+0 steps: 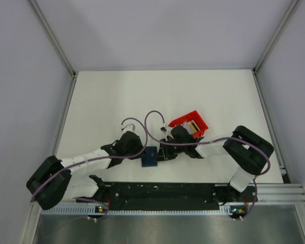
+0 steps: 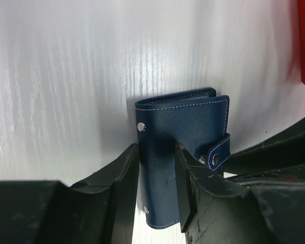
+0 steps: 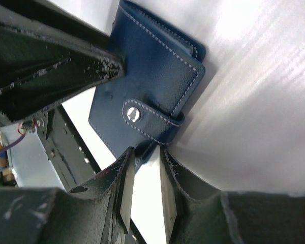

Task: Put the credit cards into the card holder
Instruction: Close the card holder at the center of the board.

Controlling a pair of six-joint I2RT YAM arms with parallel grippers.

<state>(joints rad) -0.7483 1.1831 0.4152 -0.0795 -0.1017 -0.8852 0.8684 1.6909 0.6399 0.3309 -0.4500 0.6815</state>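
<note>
Two claws meet at one small dark navy-blue folding card holder [image 1: 149, 156], shut, its strap side facing the right arm.
Left claw [image 2: 157, 190] is still closing on the holder's body, long axis running roughly near-to-far; right claw [image 3: 145, 168], nearer the snap strap [image 3: 142, 118], has fingers narrowly apart at the strap's end, and I cannot tell whether it is pinching. Thin tan credit cards [image 1: 192, 126] wait in the red plastic bin [image 1: 184, 120], just beyond the right claw.
</note>
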